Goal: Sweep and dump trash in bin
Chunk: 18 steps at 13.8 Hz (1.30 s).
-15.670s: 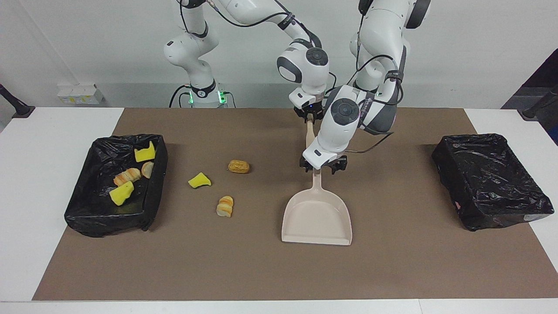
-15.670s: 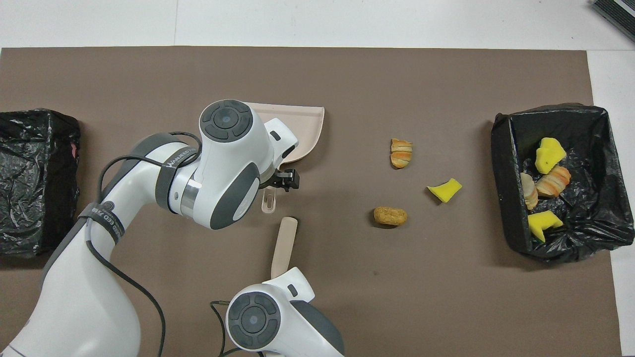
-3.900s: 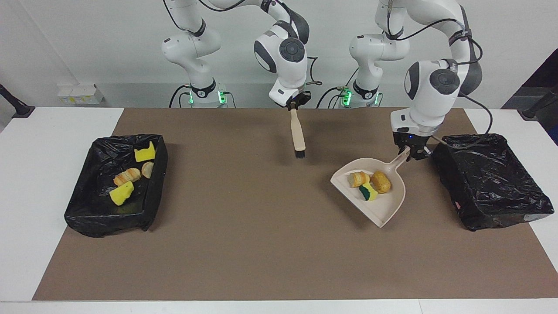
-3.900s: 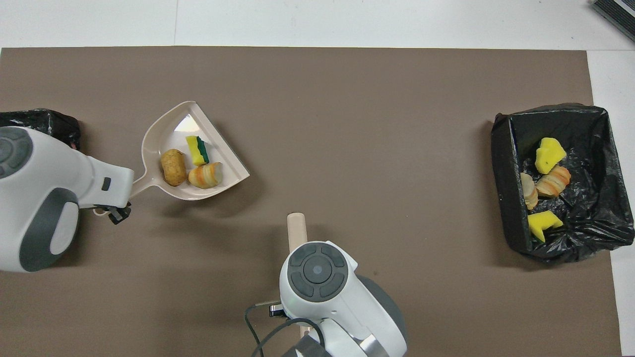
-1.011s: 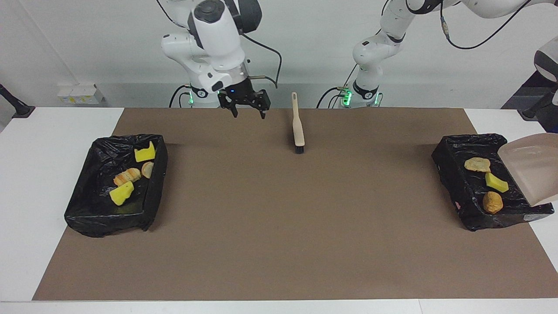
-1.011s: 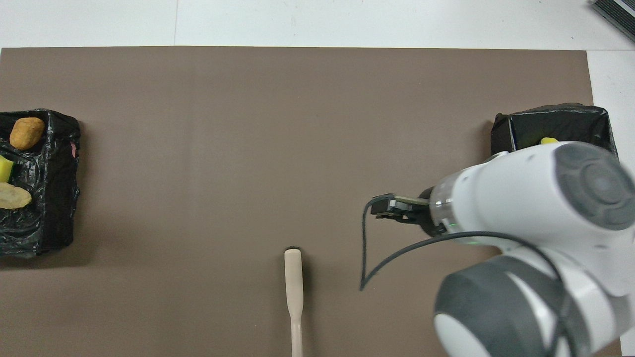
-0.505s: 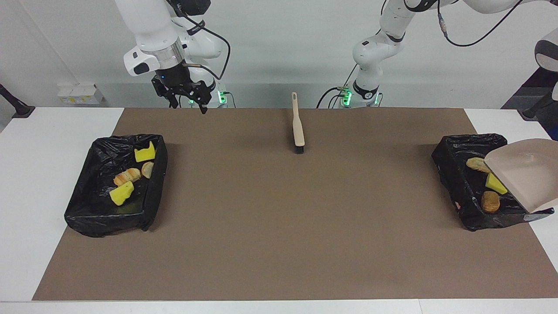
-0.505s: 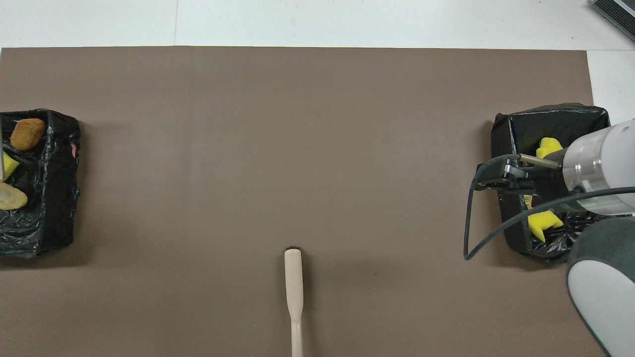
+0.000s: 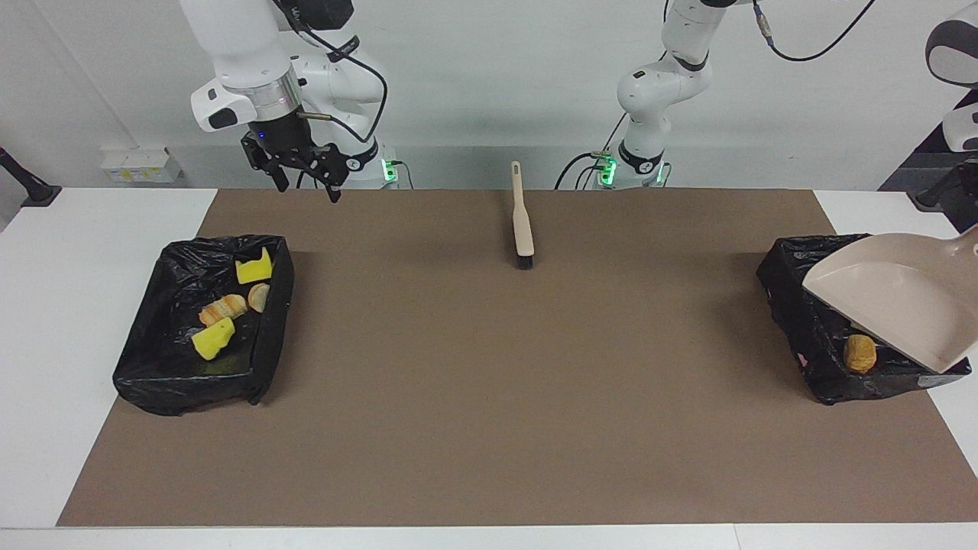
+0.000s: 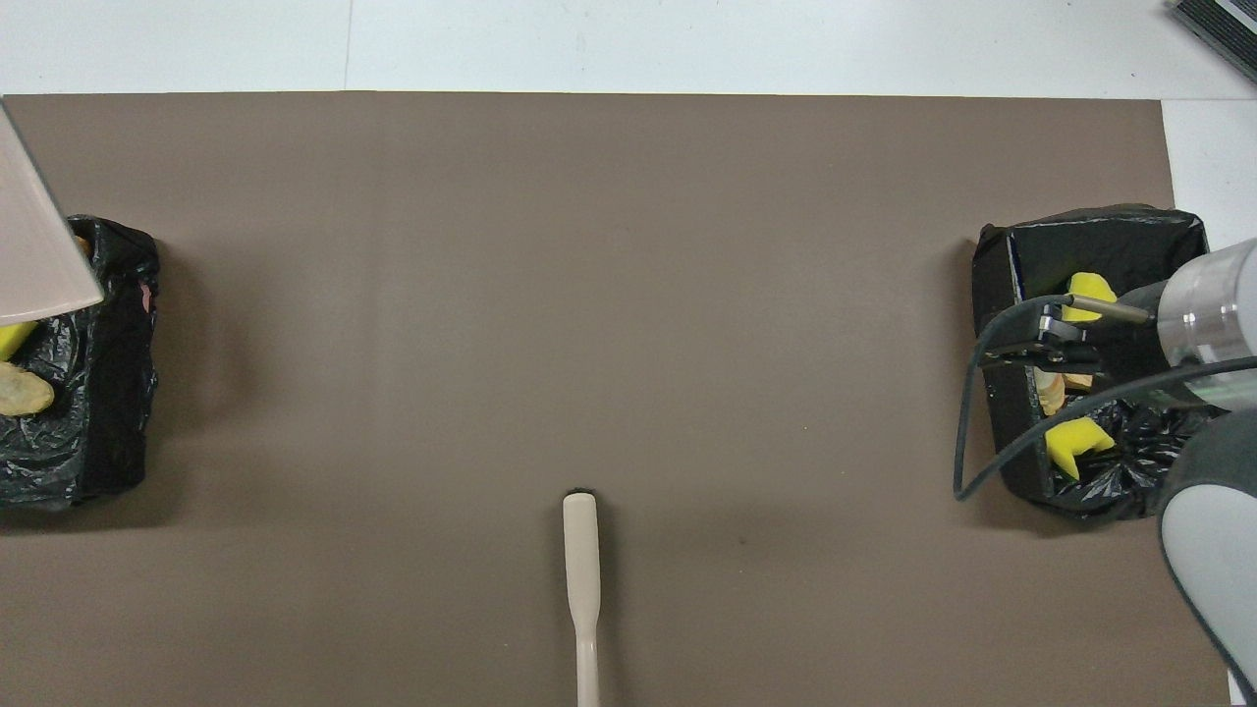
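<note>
The beige dustpan (image 9: 894,305) hangs tilted and empty over the black bin (image 9: 781,294) at the left arm's end of the table. Its handle runs out of the picture, and the left gripper on it is out of view. A brown trash scrap (image 9: 860,353) shows in that bin under the pan's lip. In the overhead view a yellow scrap (image 10: 10,339) and a tan one (image 10: 22,391) lie beside the pan (image 10: 34,245). My right gripper (image 9: 306,183) hangs open and empty over the mat's edge by the other bin (image 9: 273,336), which holds several scraps (image 9: 213,338).
A beige hand brush (image 9: 523,221) lies on the brown mat (image 9: 489,397) midway between the bins, close to the robots, bristles pointing away from them. White table shows around the mat. In the overhead view the right gripper (image 10: 1031,346) covers part of the bin (image 10: 994,412).
The right gripper has swung from the middle of the table toward the right arm's end. The dustpan has tipped flatter and slid across the bin, covering two scraps.
</note>
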Each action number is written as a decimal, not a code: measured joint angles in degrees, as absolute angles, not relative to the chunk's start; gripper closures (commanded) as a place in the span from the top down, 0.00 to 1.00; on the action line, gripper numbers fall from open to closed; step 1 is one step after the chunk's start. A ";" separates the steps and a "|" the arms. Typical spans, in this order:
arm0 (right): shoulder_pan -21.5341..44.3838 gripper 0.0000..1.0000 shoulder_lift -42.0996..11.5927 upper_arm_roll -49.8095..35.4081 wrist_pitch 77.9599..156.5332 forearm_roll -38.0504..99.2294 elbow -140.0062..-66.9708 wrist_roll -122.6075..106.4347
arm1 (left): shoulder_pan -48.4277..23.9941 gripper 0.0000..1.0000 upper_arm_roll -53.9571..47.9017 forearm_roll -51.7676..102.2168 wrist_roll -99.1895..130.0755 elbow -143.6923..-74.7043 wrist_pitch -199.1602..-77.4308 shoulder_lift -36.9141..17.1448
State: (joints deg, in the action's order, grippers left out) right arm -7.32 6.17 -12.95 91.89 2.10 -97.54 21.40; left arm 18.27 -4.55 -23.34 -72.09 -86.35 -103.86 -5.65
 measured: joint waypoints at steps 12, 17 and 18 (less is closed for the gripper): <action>-0.68 1.00 0.79 -5.07 87.53 -1.93 -88.32 13.97 | -3.76 0.00 -4.94 -4.79 -10.00 -108.58 -92.12 5.93; -0.56 1.00 0.64 -4.91 87.54 -1.91 -87.80 13.87 | -19.81 0.00 -5.12 -0.09 12.46 -112.92 -107.38 0.43; -0.56 1.00 0.63 -4.91 87.54 -1.91 -87.78 13.87 | -22.94 0.00 -5.15 0.82 16.75 -113.07 -111.57 -2.55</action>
State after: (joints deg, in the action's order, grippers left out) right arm -0.56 0.63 -4.91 87.54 -1.91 -87.78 13.87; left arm -22.94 -5.15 0.82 16.75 -113.07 -111.57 -2.55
